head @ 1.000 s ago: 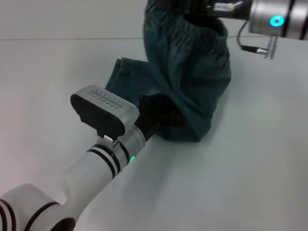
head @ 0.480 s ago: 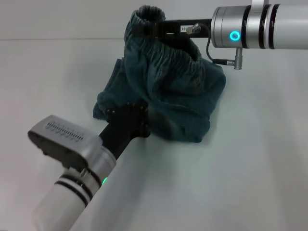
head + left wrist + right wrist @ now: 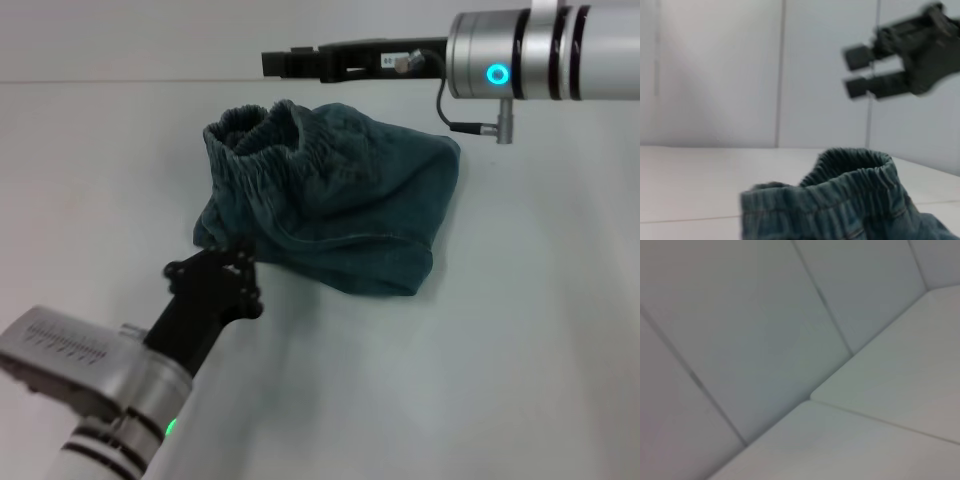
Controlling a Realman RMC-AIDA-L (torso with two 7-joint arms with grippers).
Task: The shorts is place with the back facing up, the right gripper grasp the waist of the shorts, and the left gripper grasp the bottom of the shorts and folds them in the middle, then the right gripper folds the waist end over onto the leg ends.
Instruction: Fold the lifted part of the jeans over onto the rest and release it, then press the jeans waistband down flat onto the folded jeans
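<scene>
Well, left gripper: lower left of the head view, black fingers nearly closed, tips just beside the near-left edge of the folded cloth.
Shorts: centre of the head view, a rumpled blue-green denim heap lying on the table.
Waist: gathered elastic band bunched on top at the heap's left, standing up in a ruffled loop; the left wrist view shows it close, low in the frame.
Leg ends: hidden under the folds, cannot tell where they lie.
Right gripper: upper middle of the head view, above the heap and clear of it; in the left wrist view its two fingers stand parted, nothing held.
</scene>
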